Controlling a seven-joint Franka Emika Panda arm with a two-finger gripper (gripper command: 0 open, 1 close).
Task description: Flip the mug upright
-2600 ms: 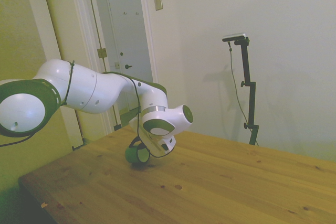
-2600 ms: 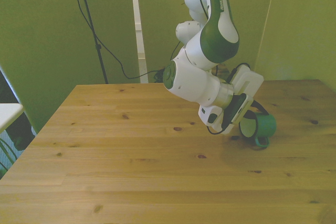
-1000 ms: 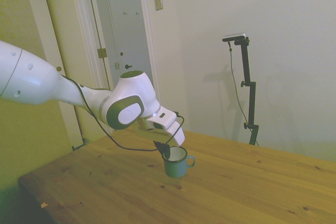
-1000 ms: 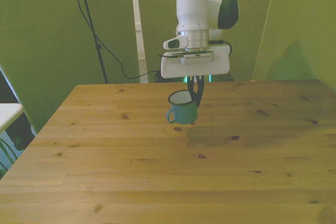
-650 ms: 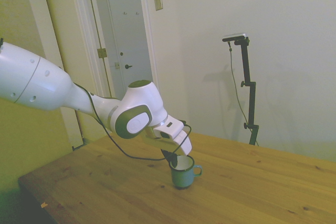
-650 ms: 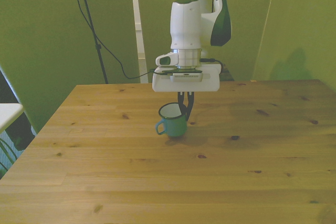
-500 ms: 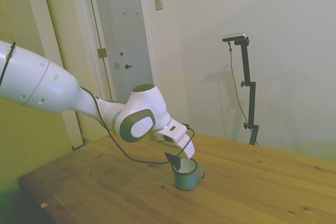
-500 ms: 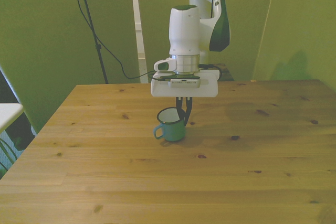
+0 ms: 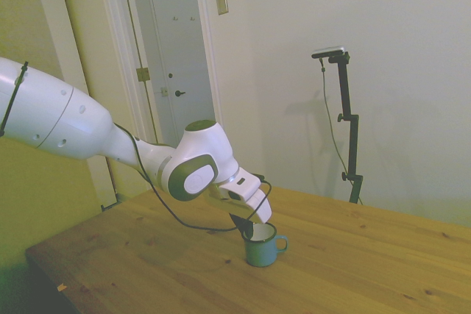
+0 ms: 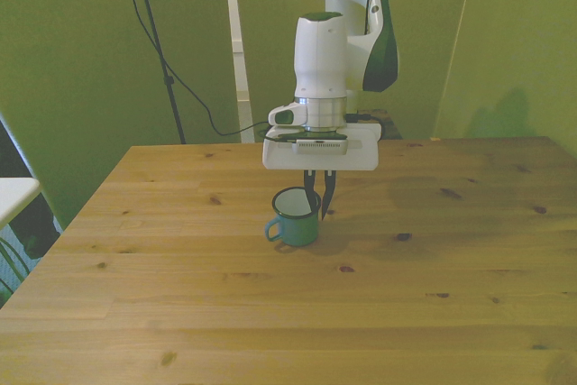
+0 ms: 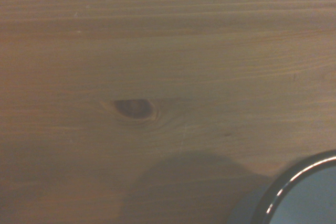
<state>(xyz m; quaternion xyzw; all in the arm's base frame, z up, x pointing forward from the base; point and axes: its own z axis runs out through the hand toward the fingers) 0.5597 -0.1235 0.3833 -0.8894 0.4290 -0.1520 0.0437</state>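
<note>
The small teal-green enamel mug [image 10: 295, 216] already stands upright, mouth up, on the pale wooden bench [image 10: 180, 295], the jaws [image 10: 320, 194] slightly spread astride its rim; only withdrawal seems left.

The wrist view cuts the mug [image 11: 304, 195] at the picture's edge, leaving only a blurred arc of rim. In the side view the gripper [image 9: 250, 224] hides part of the mug's [image 9: 262, 247] far rim.

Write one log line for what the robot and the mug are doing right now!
mug: upright on table, handle toward front view's left | gripper: open, fingers straddling mug rim | step: releasing
</note>
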